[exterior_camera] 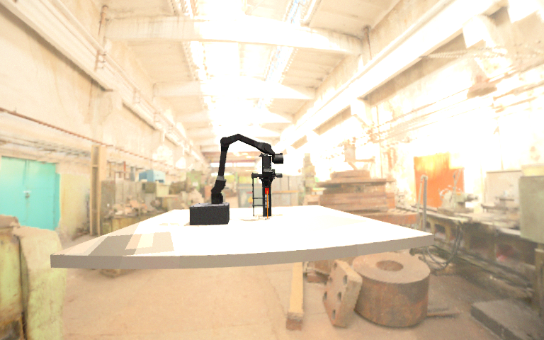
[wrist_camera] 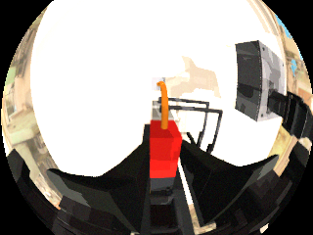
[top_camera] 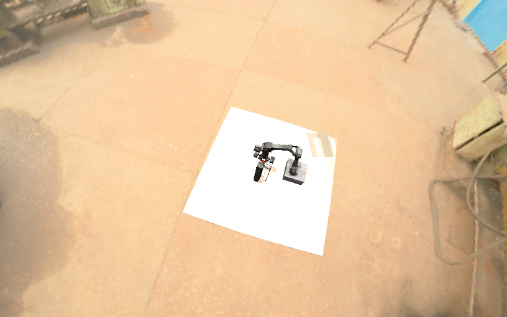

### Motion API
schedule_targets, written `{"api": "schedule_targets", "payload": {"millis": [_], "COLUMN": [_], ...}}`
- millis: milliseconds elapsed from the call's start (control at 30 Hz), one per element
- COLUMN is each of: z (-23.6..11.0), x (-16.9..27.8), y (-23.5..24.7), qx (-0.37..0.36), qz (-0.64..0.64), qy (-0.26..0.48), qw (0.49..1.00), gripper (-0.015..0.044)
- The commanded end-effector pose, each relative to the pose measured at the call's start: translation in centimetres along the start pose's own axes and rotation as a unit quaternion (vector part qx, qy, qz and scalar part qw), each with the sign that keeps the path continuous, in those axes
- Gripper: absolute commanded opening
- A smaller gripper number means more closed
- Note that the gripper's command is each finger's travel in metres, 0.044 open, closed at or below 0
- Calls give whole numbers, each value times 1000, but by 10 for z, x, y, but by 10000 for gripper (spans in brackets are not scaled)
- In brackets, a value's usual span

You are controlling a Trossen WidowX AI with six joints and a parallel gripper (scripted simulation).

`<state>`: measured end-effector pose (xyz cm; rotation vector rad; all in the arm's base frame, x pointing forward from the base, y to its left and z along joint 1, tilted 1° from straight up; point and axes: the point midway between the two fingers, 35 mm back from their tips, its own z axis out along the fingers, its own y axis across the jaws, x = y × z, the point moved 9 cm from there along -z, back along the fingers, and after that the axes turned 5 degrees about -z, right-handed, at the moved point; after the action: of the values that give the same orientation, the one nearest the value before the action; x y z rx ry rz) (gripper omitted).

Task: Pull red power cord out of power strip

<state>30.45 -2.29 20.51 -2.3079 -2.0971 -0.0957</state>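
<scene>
The red plug (top_camera: 263, 162) (exterior_camera: 267, 190) (wrist_camera: 163, 154) is at the upper part of the black power strip (top_camera: 257, 174) (exterior_camera: 269, 208) (wrist_camera: 163, 186), which stands upright on the table. My gripper (top_camera: 263, 160) (exterior_camera: 267, 188) (wrist_camera: 163, 144) points down and is shut on the red plug, with a dark finger on each side of it. An orange cord (exterior_camera: 267, 205) (wrist_camera: 164, 108) runs from the plug down toward the table. The fingers and the plug hide the place where plug and strip meet, so I cannot tell whether the prongs are in the socket.
A thin black wire frame (exterior_camera: 253, 194) (wrist_camera: 196, 110) stands beside the strip, on the side of the arm's base (top_camera: 299, 171) (exterior_camera: 204, 214) (wrist_camera: 247, 80). All stand on a white table (top_camera: 239, 209) (exterior_camera: 304, 236) (wrist_camera: 93, 98), with its edges well away from the strip.
</scene>
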Motion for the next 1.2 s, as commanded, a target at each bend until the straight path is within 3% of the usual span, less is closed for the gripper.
{"api": "schedule_targets", "payload": {"millis": [0, 533, 1067, 1167], "z": [-2, -4, -5, -11], "x": [-28, -54, -51, -73], "y": [-3, -9, -8, -10], "qx": [1, 2, 2, 2], "qz": [18, 19, 19, 19], "qy": [-35, -36, -35, -36], "qw": [999, 999, 999, 999], "gripper": [0, 0, 420, 440]}}
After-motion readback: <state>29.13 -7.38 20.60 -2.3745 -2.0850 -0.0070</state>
